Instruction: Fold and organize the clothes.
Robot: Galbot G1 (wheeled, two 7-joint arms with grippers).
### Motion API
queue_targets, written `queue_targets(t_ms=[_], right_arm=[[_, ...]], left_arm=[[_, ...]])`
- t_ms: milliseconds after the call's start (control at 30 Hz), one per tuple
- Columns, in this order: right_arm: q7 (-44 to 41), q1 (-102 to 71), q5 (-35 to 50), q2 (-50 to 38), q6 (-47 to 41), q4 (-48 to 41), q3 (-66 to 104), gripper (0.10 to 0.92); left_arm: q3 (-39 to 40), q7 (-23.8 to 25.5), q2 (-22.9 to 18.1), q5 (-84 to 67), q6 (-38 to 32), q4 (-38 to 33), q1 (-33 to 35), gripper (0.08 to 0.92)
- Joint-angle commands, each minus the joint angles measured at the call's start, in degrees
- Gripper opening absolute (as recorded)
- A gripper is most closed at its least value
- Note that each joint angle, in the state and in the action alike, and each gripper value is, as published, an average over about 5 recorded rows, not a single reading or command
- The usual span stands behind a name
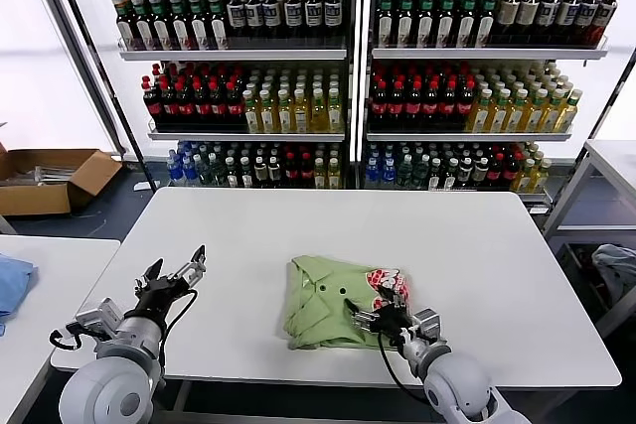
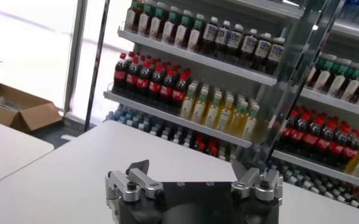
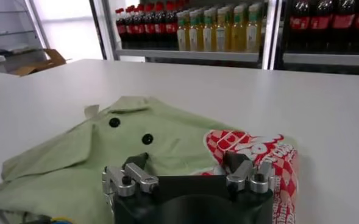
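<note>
The light green polo shirt (image 1: pixel 333 305) lies folded on the white table (image 1: pixel 477 265), front of centre, with its red-and-white graphic (image 1: pixel 388 283) on the right side. My right gripper (image 1: pixel 374 315) is open and empty, low over the shirt's near right part. In the right wrist view the shirt (image 3: pixel 106 152) with its dark buttons and graphic (image 3: pixel 252 146) lies just beyond the open right gripper (image 3: pixel 185 163). My left gripper (image 1: pixel 176 275) is open and empty above bare table, left of the shirt; it also shows in the left wrist view (image 2: pixel 188 167).
Shelves of bottles (image 1: pixel 348 96) stand behind the table. A second white table (image 1: pixel 50 285) at the left holds a blue cloth (image 1: pixel 12 283). A cardboard box (image 1: pixel 50 178) sits on the floor at far left. A grey cloth (image 1: pixel 616 265) lies at the right.
</note>
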Motion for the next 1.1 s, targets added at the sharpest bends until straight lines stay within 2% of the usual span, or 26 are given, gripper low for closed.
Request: queue_targets(t_ms=[33, 167, 333, 733, 1100], right_arm=[[-0.8, 2.5, 3.2, -2.7, 1.9, 3.7, 0.6, 0.823], [-0.8, -1.5, 7.2, -8.8, 4.0, 12.8, 9.3, 0.823], [-2.2, -11.4, 8.9, -11.6, 6.9, 17.5, 25.5, 0.823], [-9.4, -28.9, 6.7, -1.6, 15.9, 14.2, 43.9, 0.823], [-10.0, -29.2, 3.4, 2.2, 16.4, 13.8, 42.2, 0.823]], left_arm=[[-0.2, 1.0, -0.8, 1.3, -0.2, -0.2, 0.8, 0.823], [-1.1, 2.7, -0.7, 2.6, -1.0, 0.5, 0.5, 0.823], [-2.6, 4.8, -0.3, 3.0, -1.9, 1.2, 1.0, 0.823], [-5.8, 14.7, 0.8, 6.7, -6.8, 2.0, 4.8, 0.823], [-4.5, 16.5, 0.1, 8.3, -7.3, 1.4, 4.9, 0.823]])
